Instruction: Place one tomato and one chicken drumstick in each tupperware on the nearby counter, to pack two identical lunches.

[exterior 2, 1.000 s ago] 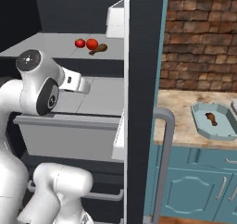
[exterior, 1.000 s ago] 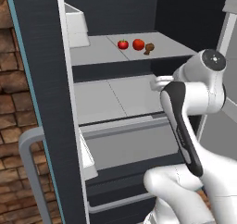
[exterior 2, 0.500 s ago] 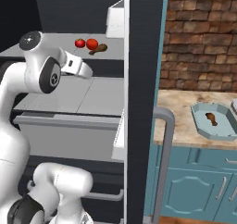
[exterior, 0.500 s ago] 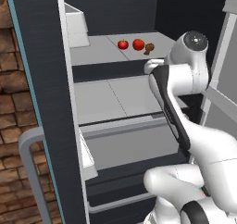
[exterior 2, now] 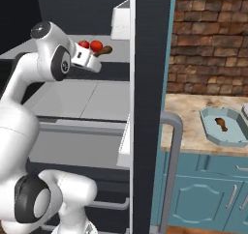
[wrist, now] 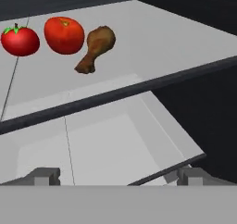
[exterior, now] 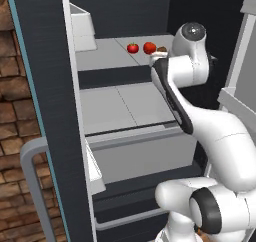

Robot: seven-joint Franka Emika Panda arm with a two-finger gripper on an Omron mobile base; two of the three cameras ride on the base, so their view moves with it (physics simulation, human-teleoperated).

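Two red tomatoes (wrist: 20, 40) (wrist: 64, 34) and a brown chicken drumstick (wrist: 96, 47) lie together on the fridge's upper grey shelf (wrist: 152, 38). In the right base view the same tomatoes (exterior 2: 96, 46) and drumstick (exterior 2: 104, 50) sit just beyond my hand. My gripper (wrist: 118, 176) hangs open and holds nothing, in front of and slightly below that shelf's edge, its fingertips (wrist: 44, 176) set wide apart. A pale blue tupperware (exterior 2: 232, 136) on the beige counter (exterior 2: 189, 117) holds one drumstick (exterior 2: 220, 123). A second tupperware (exterior 2: 245, 107) peeks in at the right edge.
The open black fridge door (exterior 2: 147, 107), with its grey handle (exterior 2: 172, 146), stands between the shelves and the counter. A white box (exterior: 82, 28) is fixed to the inside of the door. A lower shelf (exterior: 122, 106) and a drawer lie beneath. A brick wall backs the counter.
The arm has risen and swung forward, which brought the hand up to the edge of the upper shelf near the tomatoes. The jaws have stayed open.
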